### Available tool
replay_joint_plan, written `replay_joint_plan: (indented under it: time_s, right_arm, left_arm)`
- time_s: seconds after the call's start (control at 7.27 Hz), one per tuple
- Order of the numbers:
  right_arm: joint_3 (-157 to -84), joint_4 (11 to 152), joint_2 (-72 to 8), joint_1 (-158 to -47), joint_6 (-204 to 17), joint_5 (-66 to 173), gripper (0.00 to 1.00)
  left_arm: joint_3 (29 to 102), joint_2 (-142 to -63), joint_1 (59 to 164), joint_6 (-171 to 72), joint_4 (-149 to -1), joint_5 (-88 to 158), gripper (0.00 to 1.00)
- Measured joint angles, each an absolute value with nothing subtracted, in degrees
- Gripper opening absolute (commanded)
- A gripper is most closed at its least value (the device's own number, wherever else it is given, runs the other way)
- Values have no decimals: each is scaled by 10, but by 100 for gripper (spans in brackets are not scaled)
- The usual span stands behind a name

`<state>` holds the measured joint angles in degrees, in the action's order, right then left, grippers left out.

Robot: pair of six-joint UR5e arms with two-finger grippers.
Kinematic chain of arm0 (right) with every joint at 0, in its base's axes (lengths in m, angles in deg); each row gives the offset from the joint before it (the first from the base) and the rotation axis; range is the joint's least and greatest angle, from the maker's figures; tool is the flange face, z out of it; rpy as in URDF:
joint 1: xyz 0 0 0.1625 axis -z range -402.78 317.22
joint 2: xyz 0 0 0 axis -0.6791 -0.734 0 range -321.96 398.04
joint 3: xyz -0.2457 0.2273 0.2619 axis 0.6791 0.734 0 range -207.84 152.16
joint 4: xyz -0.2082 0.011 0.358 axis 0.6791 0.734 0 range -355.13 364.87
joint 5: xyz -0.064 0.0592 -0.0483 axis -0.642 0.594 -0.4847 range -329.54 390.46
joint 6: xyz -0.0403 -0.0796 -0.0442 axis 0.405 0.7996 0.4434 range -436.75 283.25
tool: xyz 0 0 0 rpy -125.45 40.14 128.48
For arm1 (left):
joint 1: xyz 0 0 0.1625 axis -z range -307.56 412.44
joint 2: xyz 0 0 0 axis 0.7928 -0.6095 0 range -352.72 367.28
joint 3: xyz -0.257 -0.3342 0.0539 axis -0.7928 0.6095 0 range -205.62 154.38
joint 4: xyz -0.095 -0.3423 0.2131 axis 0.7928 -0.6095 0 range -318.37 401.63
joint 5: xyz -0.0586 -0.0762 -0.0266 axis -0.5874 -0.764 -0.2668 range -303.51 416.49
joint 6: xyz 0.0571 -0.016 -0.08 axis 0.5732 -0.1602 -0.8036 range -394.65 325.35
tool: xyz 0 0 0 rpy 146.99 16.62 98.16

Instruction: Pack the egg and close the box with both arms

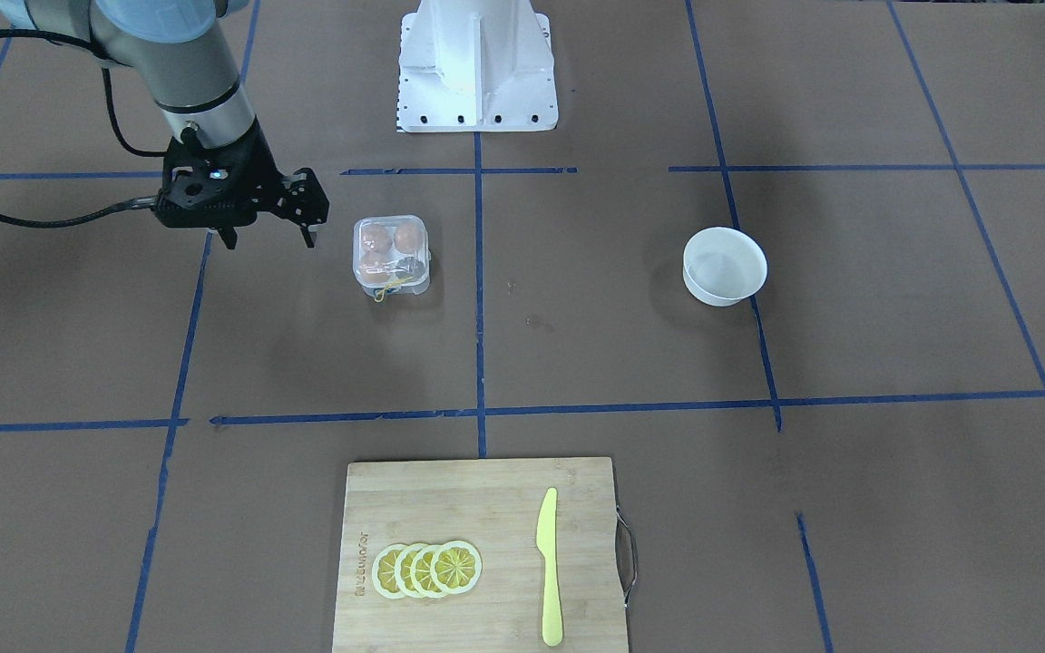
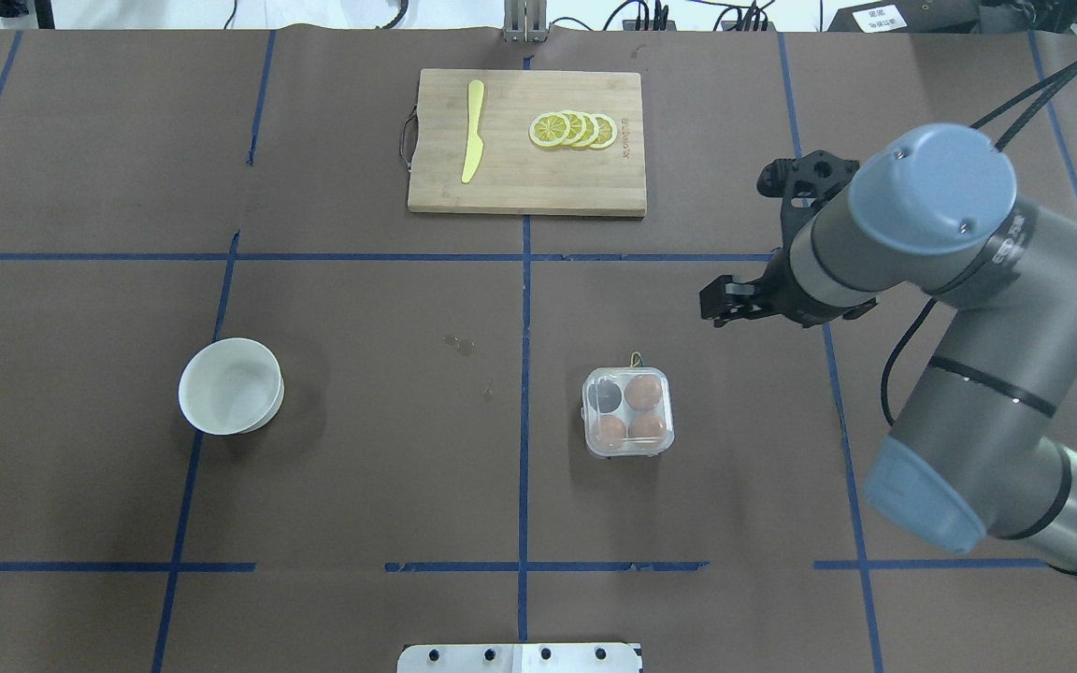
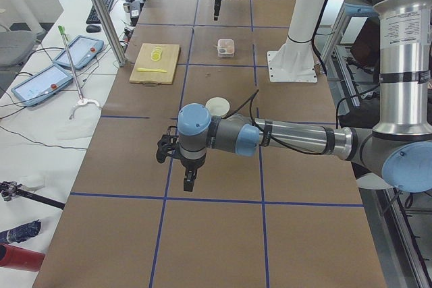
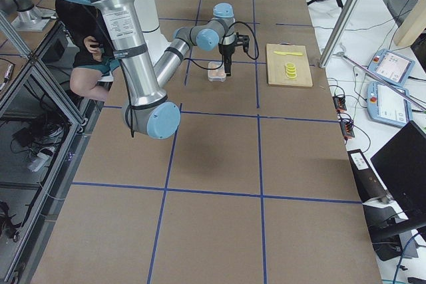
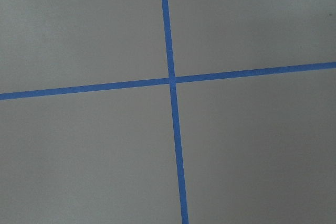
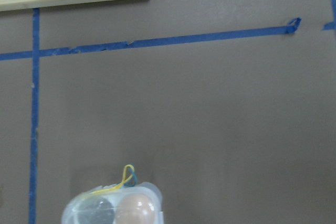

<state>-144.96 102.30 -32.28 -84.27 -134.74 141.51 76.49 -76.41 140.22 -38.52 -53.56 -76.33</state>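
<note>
Egg (image 1: 407,238) sits with two others in the box (image 1: 392,256), which looks closed, so packing seems finished. Right gripper (image 1: 270,240) hovers beside it, spread apart; left gripper (image 3: 190,184) I cannot tell. Next, probably withdrawing the right arm.

Six cameras: four fixed around the table (image 2: 361,467), one on each wrist.
The overhead view looks forward and down from behind the robot, the cutting board (image 2: 527,140) at its far edge. The front-facing view looks steeply down from the opposite side, with the board nearest and the white pedestal (image 1: 477,68) at the top. Both take in the box (image 2: 627,413) and the bowl (image 2: 230,385). The two side views look along the table from its ends, standing farther back. The left wrist camera looks closely down on crossing blue tape (image 5: 171,80). The right wrist camera, also close, shares the box's rim and a board corner with the overhead view.
</note>
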Motion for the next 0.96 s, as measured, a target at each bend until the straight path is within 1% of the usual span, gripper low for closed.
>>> replay_joint_plan:
  time_s: [0.28,0.55,0.83,0.96]
  right_arm:
    - [-1451,1038,-396,-970,-1153,1503,100]
    - [-1446,1041,-487,-1104,-938,1570,100]
    - [-1411,1044,-560,-1212,-774,1584,100]
    - [-1386,1043,-586,-1247,-736,1586,100]
  left_arm:
    - [765,-763,1402,-385,-536,-763,100]
    - [764,-762,1402,-385,-536,-763,100]
    - [764,-762,1402,-384,-536,-763,100]
    - [764,-759,1403,-384,-537,-762,100]
